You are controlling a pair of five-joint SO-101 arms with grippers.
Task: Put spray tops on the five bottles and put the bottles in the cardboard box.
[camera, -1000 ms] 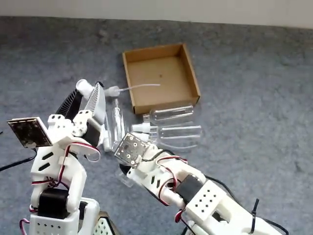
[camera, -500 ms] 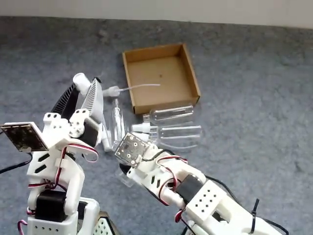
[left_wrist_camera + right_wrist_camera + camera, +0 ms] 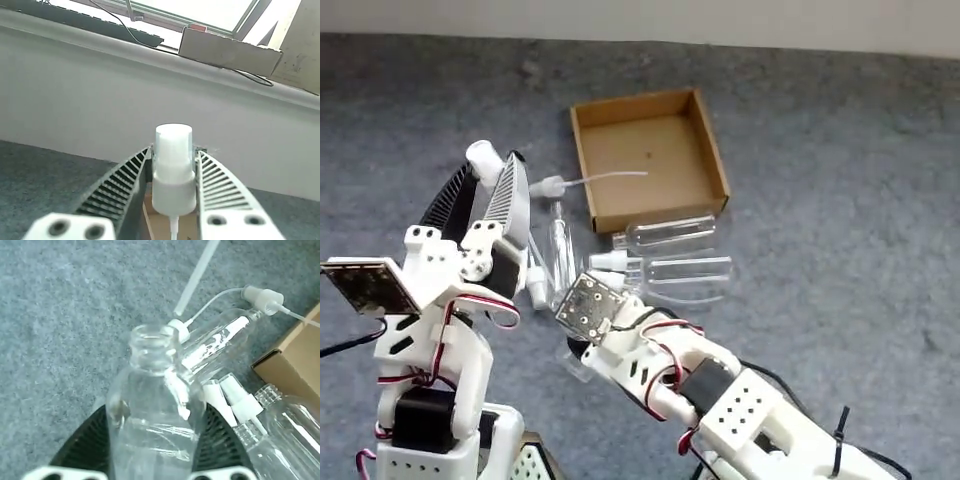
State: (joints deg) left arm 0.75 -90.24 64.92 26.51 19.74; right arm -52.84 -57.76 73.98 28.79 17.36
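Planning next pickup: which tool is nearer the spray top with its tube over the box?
Left. The left tool, gripping a second spray top, is close beside the loose spray top. The right tool, holding an open bottle, is farther off, beyond a lying bottle.

Left tool (image 3: 492, 165) clamps spray top (image 3: 483, 156); clear bottles (image 3: 670, 232) lie on carpet (image 3: 840, 200) just beside cardboard box (image 3: 655, 212).

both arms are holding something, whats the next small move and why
Probably bring the left pincer over so the tube of the spray top lines up with the open neck of the bottle in the right pincer: top and uncapped bottle are each gripped, but apart.
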